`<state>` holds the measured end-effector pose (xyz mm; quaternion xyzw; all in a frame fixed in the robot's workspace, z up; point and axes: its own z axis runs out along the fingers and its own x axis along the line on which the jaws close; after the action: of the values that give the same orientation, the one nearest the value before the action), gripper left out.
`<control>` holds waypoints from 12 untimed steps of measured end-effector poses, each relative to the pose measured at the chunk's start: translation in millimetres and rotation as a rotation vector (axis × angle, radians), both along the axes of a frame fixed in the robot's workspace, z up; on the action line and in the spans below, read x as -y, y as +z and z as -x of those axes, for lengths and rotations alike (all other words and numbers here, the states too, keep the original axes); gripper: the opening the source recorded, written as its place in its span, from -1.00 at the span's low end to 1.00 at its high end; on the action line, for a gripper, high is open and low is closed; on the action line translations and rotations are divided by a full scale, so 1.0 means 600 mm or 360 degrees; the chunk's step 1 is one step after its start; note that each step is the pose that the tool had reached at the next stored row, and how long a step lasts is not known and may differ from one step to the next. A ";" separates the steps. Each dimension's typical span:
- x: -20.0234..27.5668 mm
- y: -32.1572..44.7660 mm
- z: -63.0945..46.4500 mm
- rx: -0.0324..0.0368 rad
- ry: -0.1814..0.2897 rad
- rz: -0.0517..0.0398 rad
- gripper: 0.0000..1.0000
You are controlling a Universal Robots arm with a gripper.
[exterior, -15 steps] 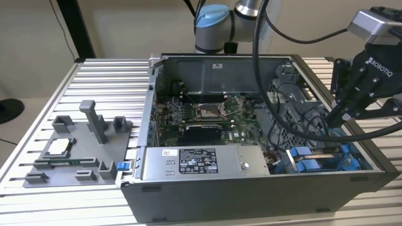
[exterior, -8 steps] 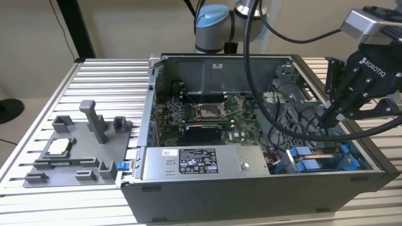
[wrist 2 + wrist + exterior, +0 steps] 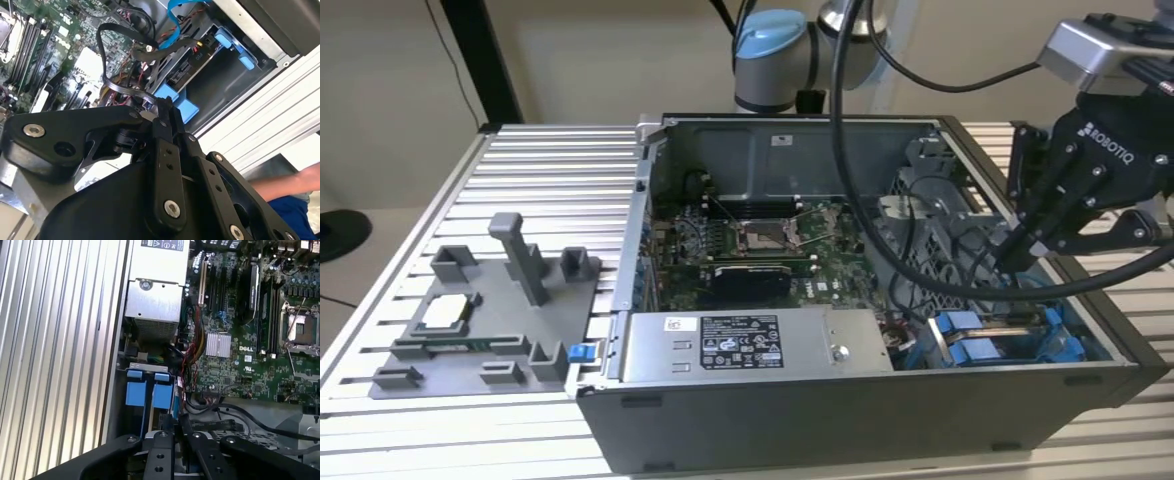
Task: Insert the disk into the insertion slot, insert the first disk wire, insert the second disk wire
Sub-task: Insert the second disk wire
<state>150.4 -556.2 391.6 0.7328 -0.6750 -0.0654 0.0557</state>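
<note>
Surroundings: an open computer case (image 3: 854, 400) lies on a ribbed metal bench (image 3: 534, 180); a grey fixture (image 3: 487, 320) sits on the bench toward the exterior view's left, right beside the case
In the way: thick black cables (image 3: 881, 200) hang from the arm across the case opening; thin black wires (image 3: 120, 85) loop just beside the fingertips
Power supply: grey box with a white sticker (image 3: 740, 345), beside the slot
Slot: the insertion slot (image 3: 1014, 335) is in the case corner at the exterior view's right, with blue fittings
Disk: I can't make out the drive body or which way it points
Gripper: the gripper (image 3: 1014, 262) hangs over the slot, fingers (image 3: 165, 150) pressed together, maybe on a thin wire, but I cannot tell
Second wrist view: a person's arm (image 3: 285, 185) beyond the bench edge
First wrist view: two blue tabs (image 3: 149, 390) side by side ahead of the fingertips
</note>
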 end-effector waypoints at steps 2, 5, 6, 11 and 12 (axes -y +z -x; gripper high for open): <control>0.0008 0.000 0.001 0.0000 0.0000 0.0000 -1.00; 0.0031 0.000 0.002 0.0000 0.0000 0.0000 -1.00; 0.0041 0.000 0.002 0.0000 0.0000 0.0000 -1.00; 0.0089 0.000 0.002 0.0000 0.0000 0.0000 -1.00; 0.0094 0.000 0.002 0.0000 0.0000 0.0000 -1.00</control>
<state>149.4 -561.9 391.4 0.7328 -0.6750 -0.0655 0.0556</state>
